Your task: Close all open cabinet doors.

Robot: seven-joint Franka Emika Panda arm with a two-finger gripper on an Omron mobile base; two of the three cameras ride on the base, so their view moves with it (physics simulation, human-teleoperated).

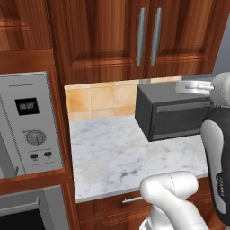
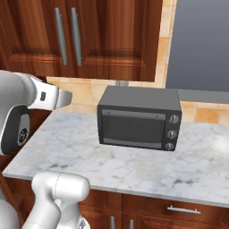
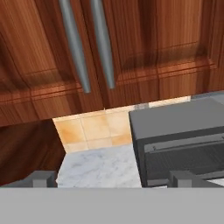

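Facing the cabinet doors (image 3: 109, 48), both flush shut, the gripper (image 3: 113, 178) hangs above the marble counter (image 1: 112, 152); its jaws stand apart. A dark toaster oven (image 2: 139, 118) sits beneath the doors.

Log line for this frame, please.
cabinet doors: both shut, handles together | gripper: facing them, holding nothing | toaster oven: on counter

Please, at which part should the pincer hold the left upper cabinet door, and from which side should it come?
Grip the left door by its bar handle, best near the lower end, coming straight from the front. The bar is long, thin and upright and seems to stand off the panel, so the fingers would likely go either side of it. The right handle is close beside it, leaving little room.
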